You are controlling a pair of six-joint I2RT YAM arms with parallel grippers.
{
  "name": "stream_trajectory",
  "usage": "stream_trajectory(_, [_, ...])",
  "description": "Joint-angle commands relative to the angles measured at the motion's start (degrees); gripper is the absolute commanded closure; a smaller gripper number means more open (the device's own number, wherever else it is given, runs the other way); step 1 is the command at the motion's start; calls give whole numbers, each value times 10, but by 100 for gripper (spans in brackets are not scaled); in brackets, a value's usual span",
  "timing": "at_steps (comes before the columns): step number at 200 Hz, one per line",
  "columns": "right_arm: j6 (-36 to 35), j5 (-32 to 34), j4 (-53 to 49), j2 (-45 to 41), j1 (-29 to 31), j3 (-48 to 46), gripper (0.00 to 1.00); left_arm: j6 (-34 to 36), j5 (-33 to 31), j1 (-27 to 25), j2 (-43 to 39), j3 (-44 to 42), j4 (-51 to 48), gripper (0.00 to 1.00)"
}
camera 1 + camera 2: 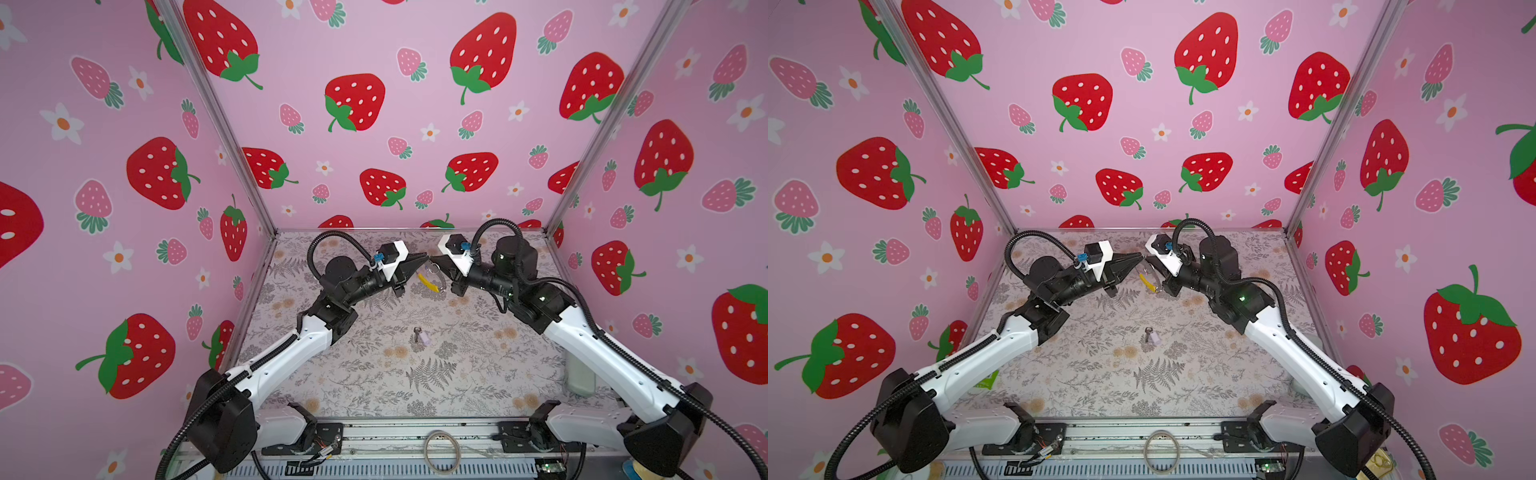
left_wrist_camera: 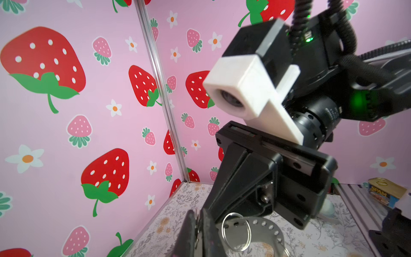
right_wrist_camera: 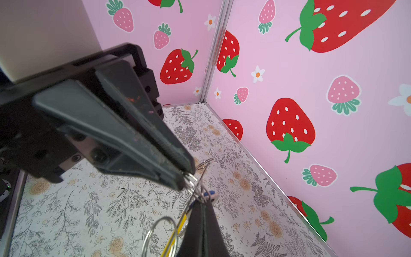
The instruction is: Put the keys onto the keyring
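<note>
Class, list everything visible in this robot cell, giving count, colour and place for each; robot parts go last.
keyring: one, grey and yellow, held up at the back.
lilac key: one, dark, lilac tag, mid-table.
blue key: one, only blue tag glimpsed, by the keyring.
hoop: one, pale, front rail.
can: one, blue-yellow, beyond the table edge.
pale object: one, whitish, right table edge.
table: one, floral.
walls: three, pink, strawberries.
left gripper: black, slightly open at a keyring loop.
right gripper: black, shut on keyring.

floral-printed tabletop [image 1: 374,374]: near half open bar one small dark lilac-tagged key [image 1: 419,335]; far centre blocked by black left gripper [image 1: 425,257] and right gripper [image 1: 433,259] meeting.
</note>
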Motion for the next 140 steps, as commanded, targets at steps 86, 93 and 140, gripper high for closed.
stream_trajectory(86, [-27, 14, 4, -11, 4, 11, 100, 63, 24, 2, -4, 82, -174, 77])
stream_trajectory(93, [-28, 15, 2, -10, 4, 11, 100, 65, 28, 2, -1, 88, -184, 77])
stream_trajectory(140, [-41, 22, -10, -10, 4, 10, 100, 67, 49, 4, 10, 113, -222, 76])
